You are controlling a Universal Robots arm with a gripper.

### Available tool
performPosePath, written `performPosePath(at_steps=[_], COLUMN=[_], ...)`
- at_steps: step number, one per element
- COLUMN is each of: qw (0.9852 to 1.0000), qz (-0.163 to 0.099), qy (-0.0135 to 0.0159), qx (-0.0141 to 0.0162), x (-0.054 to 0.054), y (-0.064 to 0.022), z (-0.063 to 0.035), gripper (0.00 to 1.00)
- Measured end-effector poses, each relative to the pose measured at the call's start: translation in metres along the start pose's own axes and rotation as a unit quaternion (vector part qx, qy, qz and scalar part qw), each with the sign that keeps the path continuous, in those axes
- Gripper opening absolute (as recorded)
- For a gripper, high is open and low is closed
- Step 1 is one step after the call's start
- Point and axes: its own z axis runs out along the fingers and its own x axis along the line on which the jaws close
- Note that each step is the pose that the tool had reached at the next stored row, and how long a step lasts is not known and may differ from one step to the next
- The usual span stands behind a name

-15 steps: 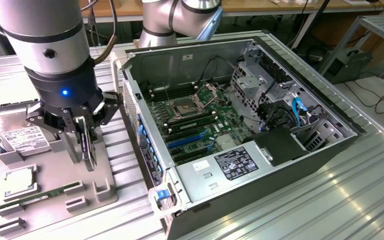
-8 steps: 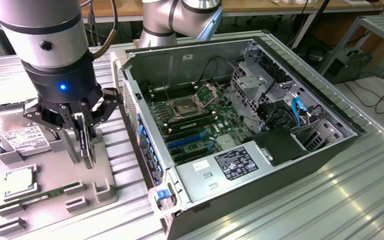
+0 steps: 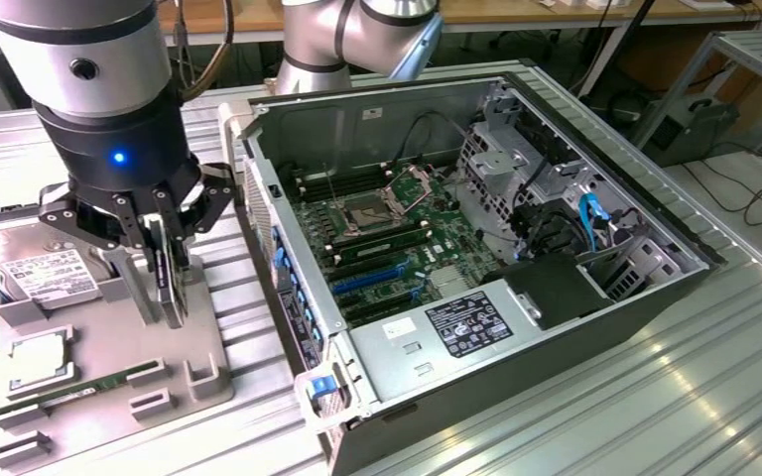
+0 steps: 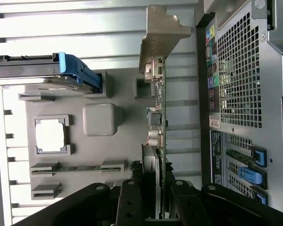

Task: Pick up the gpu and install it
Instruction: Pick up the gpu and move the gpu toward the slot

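Both jaws of the gripper (image 3: 163, 253) clamp the gpu (image 3: 174, 299), upright at the tray (image 3: 202, 349), beside the case (image 3: 527, 397).

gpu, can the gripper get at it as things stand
Looks like yes: the gripper is closed on both faces of the upright gpu, nothing between; the hard drive lies apart.

Open from above onto the motherboard (image 3: 381, 228), crowded at its 3 o'clock by drive cage (image 3: 514, 149) and cables (image 3: 590, 223); hemmed around the pincer (image 3: 166, 260) clamping the gpu (image 4: 162, 117) by case wall (image 3: 255, 198) at 3 o'clock, hard drive (image 3: 31, 268) at 9.
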Motion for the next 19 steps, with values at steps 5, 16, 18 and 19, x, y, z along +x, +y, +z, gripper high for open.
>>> performPosePath(at_steps=[5, 16, 18, 19], qw=[1.0000, 1.0000, 1.0000, 1.0000], qz=[0.000, 0.000, 0.000, 0.000], qy=[0.0000, 0.0001, 0.0001, 0.0001], qx=[0.0000, 0.0000, 0.0000, 0.0000], x=[0.000, 0.000, 0.000, 0.000], y=[0.0003, 0.0012, 0.0014, 0.0014], z=[-0.0078, -0.0299, -0.0347, -0.0365], gripper=[0.27, 0.27, 0.27, 0.27])
